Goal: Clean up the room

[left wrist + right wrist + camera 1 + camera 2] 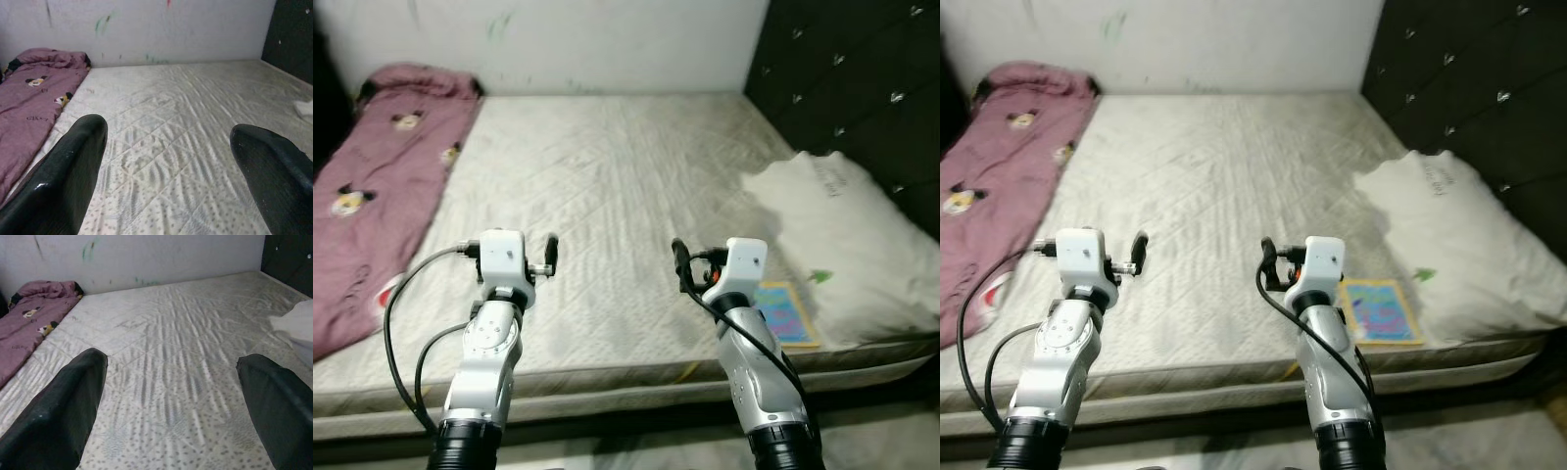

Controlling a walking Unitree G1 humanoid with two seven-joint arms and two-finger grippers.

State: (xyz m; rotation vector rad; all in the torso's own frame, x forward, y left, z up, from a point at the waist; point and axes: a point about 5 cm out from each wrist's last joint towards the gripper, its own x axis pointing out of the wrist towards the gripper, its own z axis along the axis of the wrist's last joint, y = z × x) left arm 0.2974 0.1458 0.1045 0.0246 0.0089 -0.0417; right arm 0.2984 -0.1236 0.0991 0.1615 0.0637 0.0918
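A Unitree G1 stands at the foot edge of a bare quilted mattress [617, 186], both silver arms raised over it, with tidying of the room barely under way. The left gripper [166, 161] and the right gripper [171, 401] each hover above the sheetless surface with fingers spread wide and nothing between them, both pointing toward the scuffed white wall [607, 39].

Three things look out of place. A pink cartoon-print blanket [382, 176] lies rumpled along the robot's left side of the mattress, bunched against the wall at its far end. A white pillow [847, 235] sits askew on the right, beside the dark tufted headboard [862, 78]. A colourful picture book [783, 313] lies flat at the near edge, just beside the right arm and touching the pillow's near corner.

The book appears the likeliest first pick, being nearest the right gripper. To do it well, that gripper probably needs to swing rightward and tilt down, so one finger slides under the book's free edge at the mattress border instead of pressing flat onto the cover. The soft mattress may give way beneath the fingers; a slow, shallow approach suits it. The left arm can stay clear.
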